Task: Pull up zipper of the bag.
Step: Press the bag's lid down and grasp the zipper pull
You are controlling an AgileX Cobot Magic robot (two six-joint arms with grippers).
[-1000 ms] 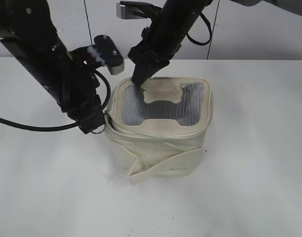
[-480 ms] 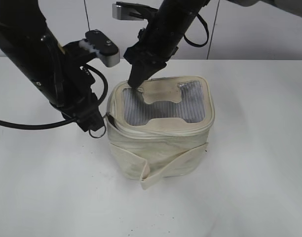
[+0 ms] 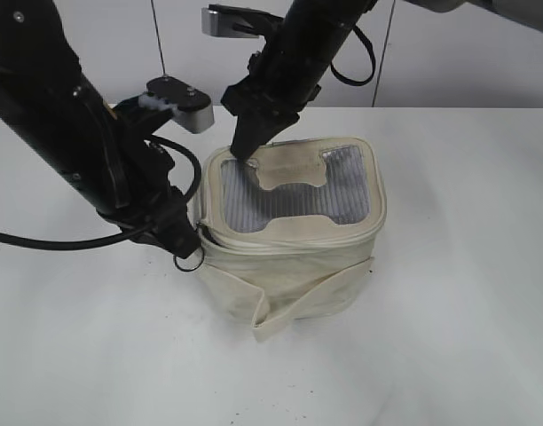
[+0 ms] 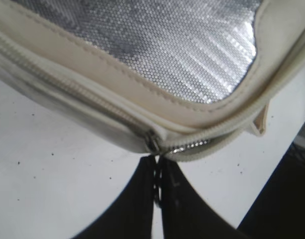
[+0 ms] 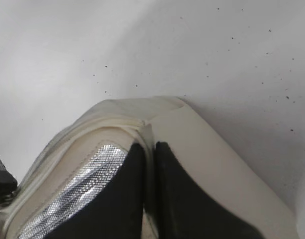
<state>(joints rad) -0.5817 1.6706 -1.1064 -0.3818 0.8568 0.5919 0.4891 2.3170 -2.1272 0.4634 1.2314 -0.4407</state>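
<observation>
Your left gripper [image 3: 181, 240] sits low at the bag's [image 3: 289, 266] left corner, its tips hidden behind the arm in the exterior view. From the left wrist, you see the fingers [image 4: 142, 199] pressed together, apparently pinching the slider [image 4: 153, 143] of the zipper [image 4: 82, 97], though the pull itself is hard to make out. A ring [image 3: 189, 263] hangs just below. The bag stands on the white surface [image 3: 431, 355]. Your right gripper [image 3: 247, 149], closed on a fold of the bag's fabric, holds the top's far left corner; its wrist view cuts off most of the bag.
</observation>
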